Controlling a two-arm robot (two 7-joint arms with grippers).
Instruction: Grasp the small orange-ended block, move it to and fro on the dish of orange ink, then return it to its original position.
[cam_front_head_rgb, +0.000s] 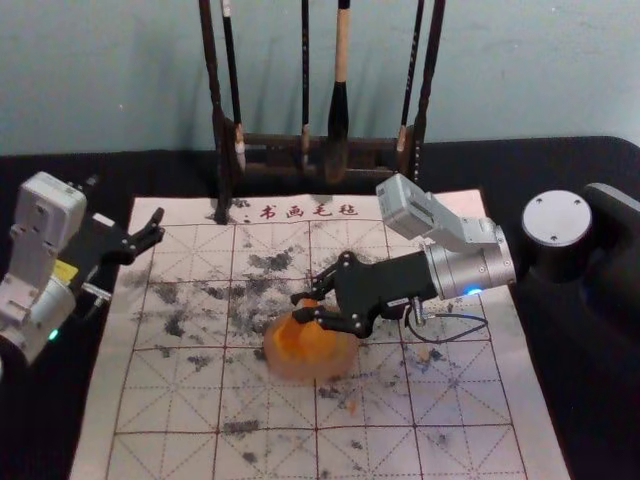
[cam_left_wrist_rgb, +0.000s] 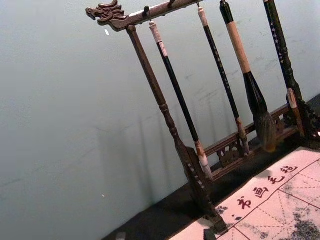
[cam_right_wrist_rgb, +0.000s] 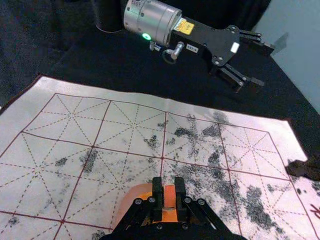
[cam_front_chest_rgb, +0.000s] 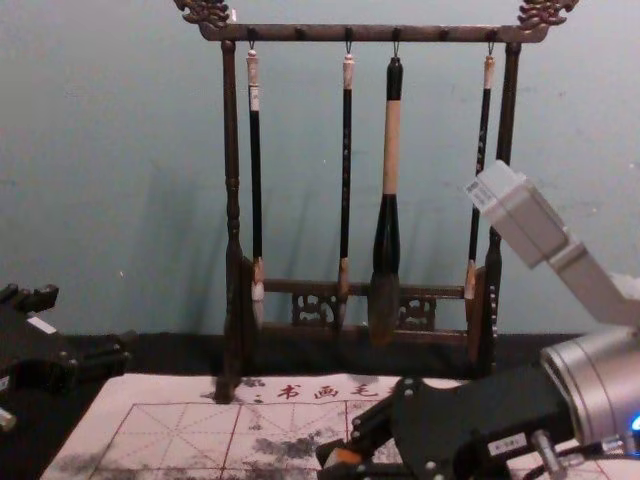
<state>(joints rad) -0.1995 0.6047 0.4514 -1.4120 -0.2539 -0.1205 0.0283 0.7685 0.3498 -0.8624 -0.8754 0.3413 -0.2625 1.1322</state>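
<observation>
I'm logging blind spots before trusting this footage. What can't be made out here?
- Whether the block's lower end touches the ink: head view, too blurred.
- Much of the dish: right wrist view, behind the right gripper.
- The brush rack's top bar: cut off by the head view's upper edge.
- Lettering on the brush handles: chest view, too small.

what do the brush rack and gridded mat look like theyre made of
The brush rack looks like dark, faintly glossy wood, from its turned posts and carved ends. The gridded mat seems matte cloth, maybe felt, from its soft, wavy edge.
</observation>
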